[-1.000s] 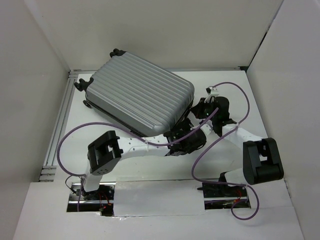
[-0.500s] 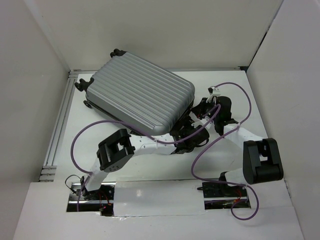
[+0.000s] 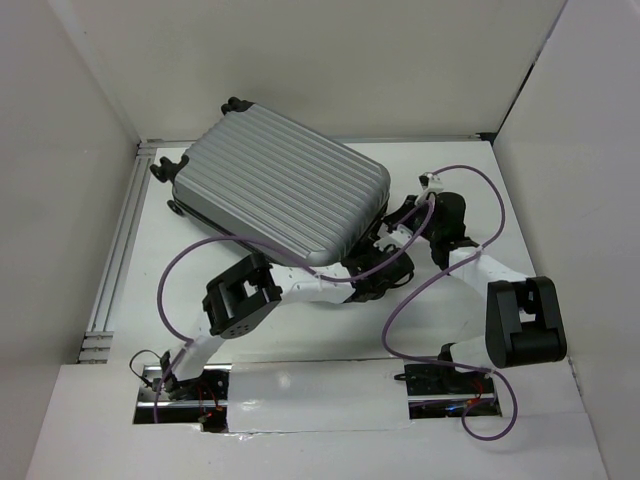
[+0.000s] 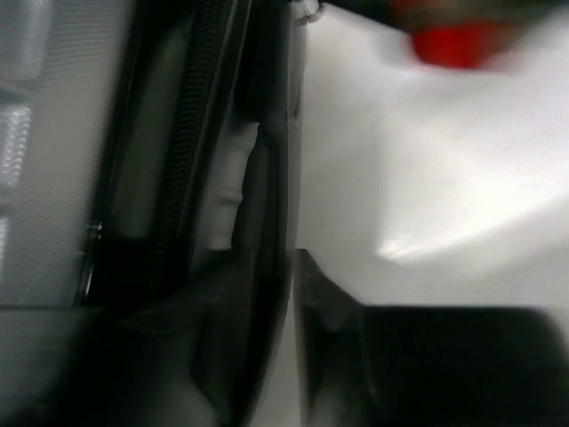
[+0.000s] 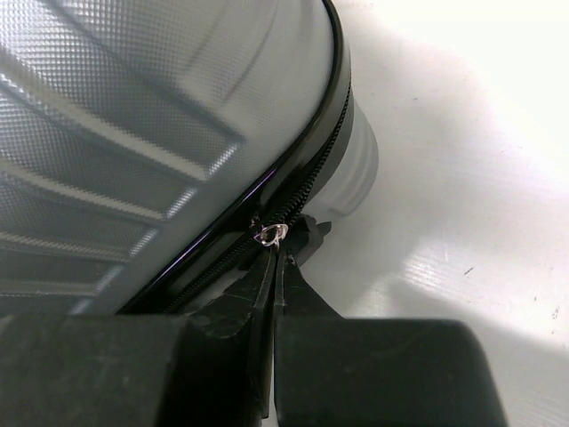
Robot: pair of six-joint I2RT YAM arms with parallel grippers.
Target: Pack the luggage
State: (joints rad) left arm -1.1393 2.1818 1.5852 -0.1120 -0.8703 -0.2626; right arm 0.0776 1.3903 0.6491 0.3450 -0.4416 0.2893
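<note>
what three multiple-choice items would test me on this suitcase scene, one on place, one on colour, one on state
1. The ribbed silver-grey hard-shell suitcase lies:
A) on the far left part of the white table
B) at the near right corner
C) on the floor

2. The thin cables looping off the arms are:
A) green
B) purple
C) yellow

3. The right tool is:
A) spread wide
B) away from the suitcase
C) pinched shut on the small metal zipper ring

Answers: 1 A, the top view shows it far left; 2 B, the loops are purple; 3 C, the right wrist view shows the fingers together at the ring.
</note>
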